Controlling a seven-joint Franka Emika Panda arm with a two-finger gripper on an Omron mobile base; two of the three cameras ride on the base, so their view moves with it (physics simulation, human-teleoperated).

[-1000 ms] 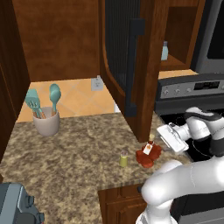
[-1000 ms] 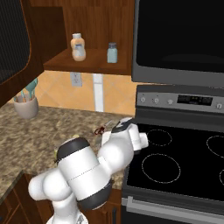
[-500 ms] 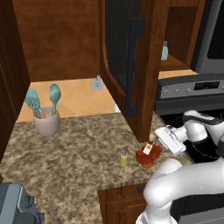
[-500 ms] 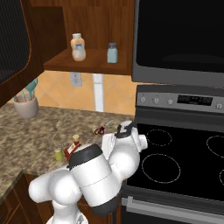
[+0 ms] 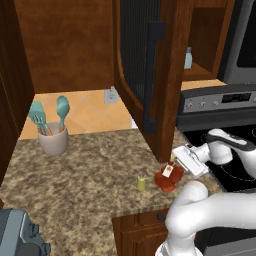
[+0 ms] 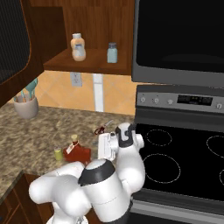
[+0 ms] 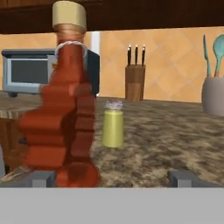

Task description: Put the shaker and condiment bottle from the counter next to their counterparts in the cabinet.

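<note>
You are looking at the cabinet (image 5: 150, 75) standing with its ribbed door swung open over the counter (image 5: 90, 175), and the pale blue bottle (image 6: 112, 53) is sitting on its shelf beside a cream bottle (image 6: 78, 47). The stove (image 6: 183, 157) is lying to the right of the counter. Your arm is reaching low across the counter's front edge, with the gripper (image 7: 111, 177) lying level just above the stone. The jaws are standing as wide as they go and are holding nothing; the two tips are showing at the bottom of the hand view, one at each side. The red bottle (image 7: 65, 109) is standing upright close in front of the left tip, not clamped. The shaker (image 7: 113, 123) is standing upright just beyond it, apart from the bottle. A utensil pot (image 5: 52, 137) is sitting well back by the wall.
</note>
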